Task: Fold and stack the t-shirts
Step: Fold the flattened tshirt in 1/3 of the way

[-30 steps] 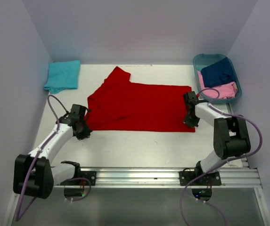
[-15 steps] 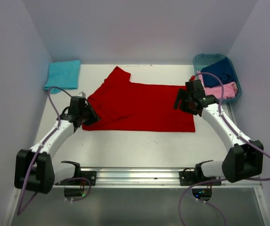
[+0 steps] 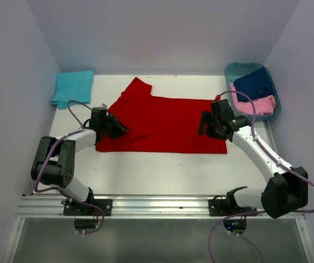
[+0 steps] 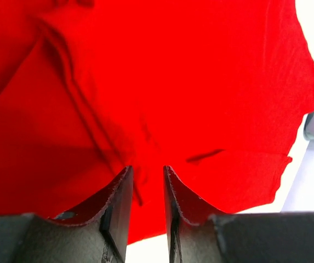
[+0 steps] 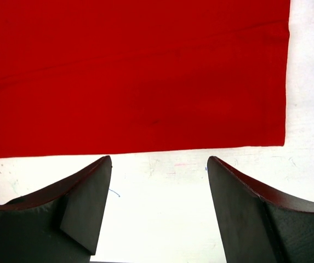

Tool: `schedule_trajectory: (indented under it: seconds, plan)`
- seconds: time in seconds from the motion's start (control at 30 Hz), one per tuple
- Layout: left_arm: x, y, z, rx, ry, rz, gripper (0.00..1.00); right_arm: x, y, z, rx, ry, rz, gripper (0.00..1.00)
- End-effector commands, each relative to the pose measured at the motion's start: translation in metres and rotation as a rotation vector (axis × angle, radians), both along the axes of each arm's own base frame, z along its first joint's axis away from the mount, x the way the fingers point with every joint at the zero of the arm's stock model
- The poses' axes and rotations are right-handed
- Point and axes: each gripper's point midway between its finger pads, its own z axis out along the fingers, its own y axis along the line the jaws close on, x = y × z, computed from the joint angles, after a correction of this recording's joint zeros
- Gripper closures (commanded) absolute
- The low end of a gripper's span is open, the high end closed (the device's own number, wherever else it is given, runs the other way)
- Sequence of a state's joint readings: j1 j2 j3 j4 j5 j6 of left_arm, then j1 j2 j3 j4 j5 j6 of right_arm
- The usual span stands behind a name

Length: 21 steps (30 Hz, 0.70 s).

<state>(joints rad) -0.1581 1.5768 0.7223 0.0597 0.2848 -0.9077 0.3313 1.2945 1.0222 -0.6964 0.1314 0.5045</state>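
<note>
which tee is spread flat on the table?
The red t-shirt. The turquoise t-shirt lies folded far left; the navy t-shirt and pink t-shirt are bunched in the basket.

Bright, even overhead light; shadows soft, faint. Top view sharp. Wrist views: red t-shirt [image 4: 200,82] oversaturated, table [image 5: 310,82] near blown-out white.

We see the red t-shirt [image 3: 162,123] as soft matt cloth, finely knit, with shallow creases near the left tool [image 4: 146,171]. The turquoise t-shirt [image 3: 73,87], navy t-shirt [image 3: 254,83] and pink t-shirt [image 3: 263,103] look like the same dull fabric. The basket [image 3: 229,74] is smooth teal plastic with a slight sheen. The worktop [image 3: 162,164] is matt white and faintly scuffed. The left tool and right tool [image 5: 159,161] have matt black fingers. The rail [image 3: 162,204] is ribbed bare metal.
</note>
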Motion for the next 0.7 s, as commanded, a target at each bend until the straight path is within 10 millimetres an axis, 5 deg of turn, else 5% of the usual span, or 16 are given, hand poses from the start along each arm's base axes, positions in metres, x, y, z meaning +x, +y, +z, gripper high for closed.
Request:
schedule_trajectory:
  seconds: [0.0, 0.43, 0.67]
  plan:
    - [0.029, -0.002, 0.021, -0.015, -0.066, 0.038, 0.70, -0.002, -0.001, 0.011, 0.000, -0.034, -0.003, 0.25]
    - [0.011, 0.006, 0.008, 0.071, 0.081, 0.061, 0.76, 0.002, -0.003, 0.010, -0.010, -0.033, -0.017, 0.25]
    - [0.005, 0.010, 0.010, 0.097, 0.030, 0.046, 0.76, 0.011, 0.092, 0.039, 0.140, -0.099, 0.366, 0.20]
